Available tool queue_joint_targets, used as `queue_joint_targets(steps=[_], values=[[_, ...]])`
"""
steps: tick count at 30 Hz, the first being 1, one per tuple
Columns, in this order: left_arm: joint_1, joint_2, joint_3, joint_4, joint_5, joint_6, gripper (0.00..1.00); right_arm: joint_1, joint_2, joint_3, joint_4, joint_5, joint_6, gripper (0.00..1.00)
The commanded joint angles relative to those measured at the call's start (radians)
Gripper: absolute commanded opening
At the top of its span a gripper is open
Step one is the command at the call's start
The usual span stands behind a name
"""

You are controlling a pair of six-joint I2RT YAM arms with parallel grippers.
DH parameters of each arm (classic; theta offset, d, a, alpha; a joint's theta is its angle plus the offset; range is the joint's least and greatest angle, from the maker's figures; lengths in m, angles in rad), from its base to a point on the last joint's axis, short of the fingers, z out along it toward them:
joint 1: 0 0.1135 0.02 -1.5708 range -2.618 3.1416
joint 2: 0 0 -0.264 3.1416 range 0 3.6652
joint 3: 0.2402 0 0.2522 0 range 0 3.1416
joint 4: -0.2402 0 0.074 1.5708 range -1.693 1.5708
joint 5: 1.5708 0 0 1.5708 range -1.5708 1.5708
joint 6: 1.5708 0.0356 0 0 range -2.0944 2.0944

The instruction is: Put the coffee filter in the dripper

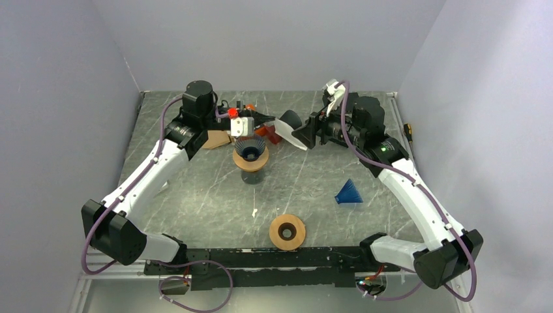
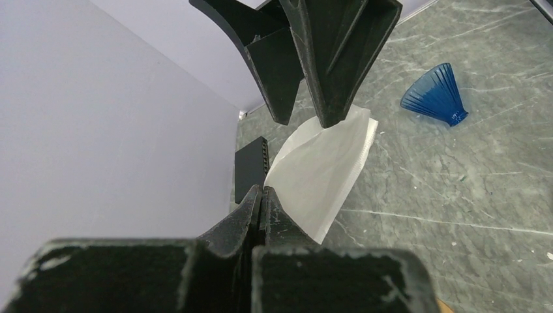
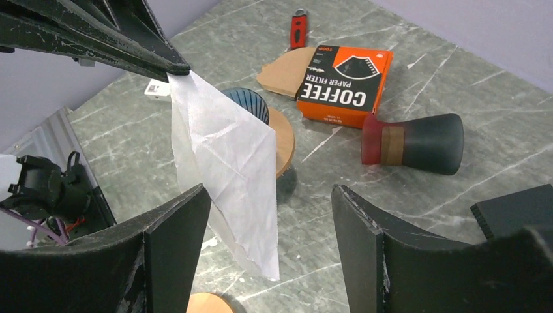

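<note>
My left gripper (image 2: 262, 194) is shut on one corner of the white paper coffee filter (image 2: 323, 169) and holds it in the air. The filter also shows in the top view (image 1: 289, 126) and the right wrist view (image 3: 222, 163). My right gripper (image 3: 270, 225) is open, with the filter's free end hanging between its fingers, nearer the left one. In the top view the right gripper (image 1: 302, 135) faces the left gripper (image 1: 269, 119). A blue ribbed dripper (image 1: 251, 148) sits on a wooden stand (image 1: 251, 162) just below the left gripper, and it shows behind the filter (image 3: 253, 104).
An orange coffee filter box (image 3: 342, 75), a brown paper filter (image 3: 282, 68), a red-handled tool (image 3: 298, 29) and a red and black cone (image 3: 417, 143) lie at the back. A second blue dripper (image 1: 350, 193) lies at the right. A wooden ring (image 1: 287, 231) sits near the front.
</note>
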Motion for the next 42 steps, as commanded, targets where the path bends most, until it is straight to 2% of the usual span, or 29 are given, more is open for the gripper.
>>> queue_joint_targets(steps=[1,10,12,14,16,18,19,22,23,24,25,26,29,32,35,38,42], values=[[-0.006,-0.019,0.015,0.005,0.004,-0.014,0.00,0.005,-0.002,0.013,0.028,0.030,-0.020,0.70],[-0.006,-0.021,0.000,0.077,-0.003,-0.078,0.00,0.022,0.017,0.010,0.074,-0.062,-0.040,0.57],[-0.006,-0.019,0.001,0.077,-0.017,-0.083,0.00,0.022,0.017,0.009,0.092,-0.087,-0.035,0.51],[-0.006,-0.019,-0.002,0.084,-0.029,-0.090,0.00,0.022,0.024,0.017,0.096,-0.105,-0.030,0.36],[-0.006,-0.021,-0.010,0.099,-0.040,-0.101,0.00,0.022,0.034,0.026,0.089,-0.112,-0.027,0.16],[-0.006,-0.022,-0.017,0.120,-0.054,-0.105,0.00,0.022,0.039,0.031,0.089,-0.110,-0.018,0.02],[-0.006,-0.022,-0.019,0.124,-0.065,-0.104,0.05,0.022,0.041,0.031,0.090,-0.109,-0.012,0.00],[-0.006,-0.027,-0.034,0.147,-0.106,-0.121,0.27,0.022,0.039,0.027,0.104,-0.080,0.011,0.00],[-0.006,-0.029,-0.041,0.163,-0.131,-0.134,0.40,0.022,0.038,0.028,0.107,-0.065,0.022,0.00],[-0.006,-0.033,-0.049,0.186,-0.160,-0.154,0.58,0.021,0.039,0.031,0.104,-0.050,0.028,0.00],[-0.006,-0.038,-0.060,0.208,-0.184,-0.174,0.92,0.020,0.039,0.036,0.100,-0.033,0.036,0.00],[-0.006,-0.045,-0.070,0.227,-0.218,-0.193,0.99,0.020,0.041,0.041,0.095,-0.015,0.043,0.00],[-0.005,-0.064,-0.099,0.270,-0.386,-0.308,1.00,0.020,0.062,0.063,0.083,0.014,0.058,0.00],[-0.006,-0.079,-0.068,0.210,-0.617,-0.456,1.00,0.020,0.096,0.101,0.076,-0.007,0.079,0.00],[-0.005,-0.084,-0.006,0.026,-0.844,-0.565,0.99,0.020,0.134,0.149,0.063,-0.022,0.102,0.00],[-0.005,-0.072,0.057,-0.174,-0.960,-0.606,1.00,0.022,0.168,0.197,0.041,-0.030,0.112,0.00],[-0.005,-0.042,0.119,-0.405,-1.118,-0.756,1.00,0.023,0.223,0.283,-0.033,-0.037,0.108,0.00]])
